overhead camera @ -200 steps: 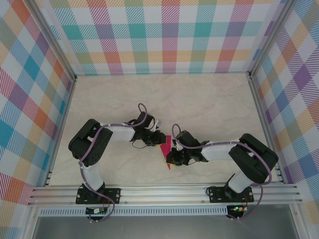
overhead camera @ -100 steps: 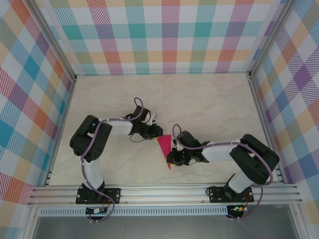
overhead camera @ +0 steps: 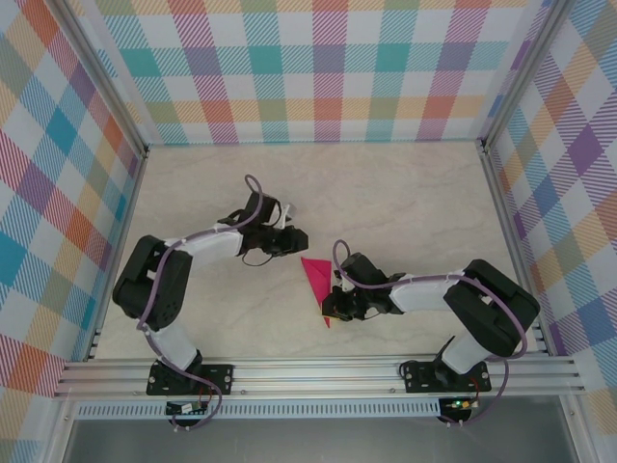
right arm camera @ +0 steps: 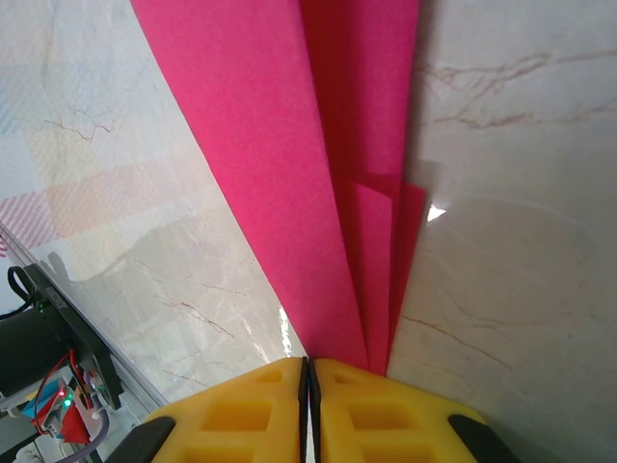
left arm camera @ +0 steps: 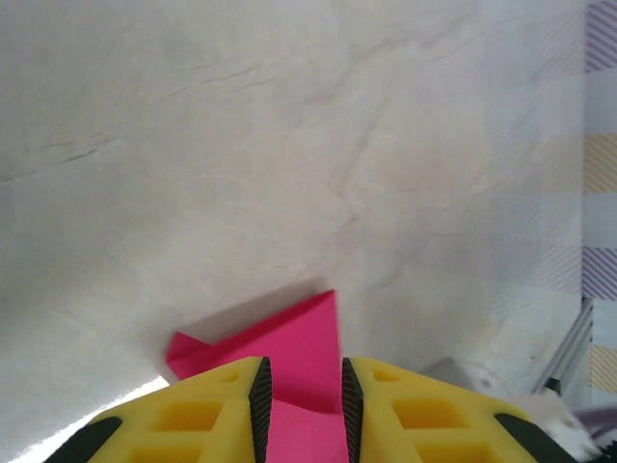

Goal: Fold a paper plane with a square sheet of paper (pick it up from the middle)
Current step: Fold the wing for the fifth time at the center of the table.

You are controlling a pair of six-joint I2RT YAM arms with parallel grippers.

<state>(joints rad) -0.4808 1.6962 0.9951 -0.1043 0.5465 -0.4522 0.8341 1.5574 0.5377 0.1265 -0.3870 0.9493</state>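
The right tool (right arm camera: 307, 370) is pressed together on the narrow end of the paper plane (right arm camera: 289, 154), which lies folded on the table (right arm camera: 511, 193). The left tool (left arm camera: 305, 376) hangs slightly spread near its wide end. Held at one end only, the layers may spring open or skew.

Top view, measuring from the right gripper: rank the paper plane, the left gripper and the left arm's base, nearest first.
From the right gripper:
1. paper plane: pressed down under its fingertips, running away toward the table's middle.
2. left gripper: beyond the plane's far tip, on the left.
3. left arm's base: far left, at the near rail.
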